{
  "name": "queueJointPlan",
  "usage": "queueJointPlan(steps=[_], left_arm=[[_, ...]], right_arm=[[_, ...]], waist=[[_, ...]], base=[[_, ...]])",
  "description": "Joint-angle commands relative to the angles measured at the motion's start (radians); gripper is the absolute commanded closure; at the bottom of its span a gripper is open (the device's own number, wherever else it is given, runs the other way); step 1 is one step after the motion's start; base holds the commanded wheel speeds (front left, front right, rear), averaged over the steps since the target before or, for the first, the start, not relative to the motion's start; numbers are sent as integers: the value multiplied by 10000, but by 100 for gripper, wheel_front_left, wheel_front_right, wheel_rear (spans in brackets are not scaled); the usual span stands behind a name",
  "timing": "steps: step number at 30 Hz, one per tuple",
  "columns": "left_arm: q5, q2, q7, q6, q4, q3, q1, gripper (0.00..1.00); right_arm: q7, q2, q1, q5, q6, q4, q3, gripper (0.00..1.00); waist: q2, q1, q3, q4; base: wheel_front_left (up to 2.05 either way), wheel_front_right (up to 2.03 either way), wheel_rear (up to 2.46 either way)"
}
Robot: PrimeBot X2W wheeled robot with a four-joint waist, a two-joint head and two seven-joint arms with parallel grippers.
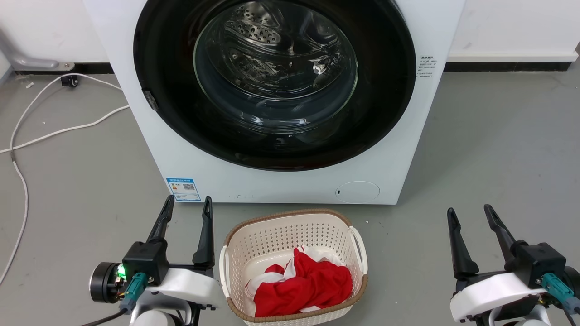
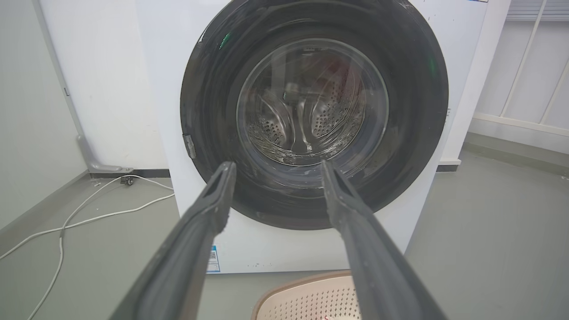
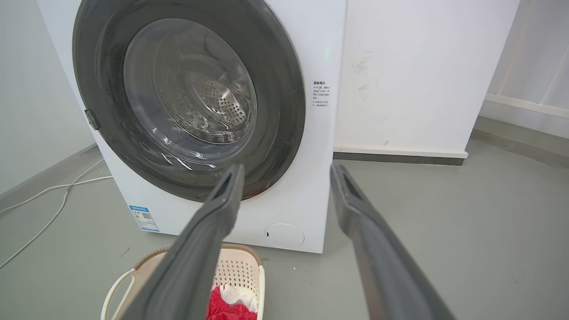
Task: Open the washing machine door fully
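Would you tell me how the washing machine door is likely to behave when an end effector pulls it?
The washing machine door looks rigid and should swing as one piece. Its glossy black ring is probably slippery. The grey tab at its left edge may mark a latch, so expect initial resistance.

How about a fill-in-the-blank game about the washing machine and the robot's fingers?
1. The washing machine door is ____, not open.
2. The basket holds a cloth that is white and ____.
3. The left gripper and the right gripper have their fingers spread apart and hold ____.

Missing words: shut; red; nothing.
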Motion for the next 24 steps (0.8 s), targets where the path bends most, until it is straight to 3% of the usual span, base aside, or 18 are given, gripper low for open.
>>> queueJointPlan(steps=[1,23,24], left_arm=[[156,-10,-84,44,-49,5,94,0],[645,-213,-246,-52,56,172,212,0],[641,-221,-246,-53,64,183,212,0]], right_arm=[[-59,30,58,-165,-3,-8,17,0],[-198,36,97,-418,-5,202,-49,0],[-179,36,96,-359,-5,217,-70,9]], waist=[[0,0,-3,3],[0,0,15,56],[0,0,19,58]], base=[[0,0,0],[0,0,0],[0,0,0]])
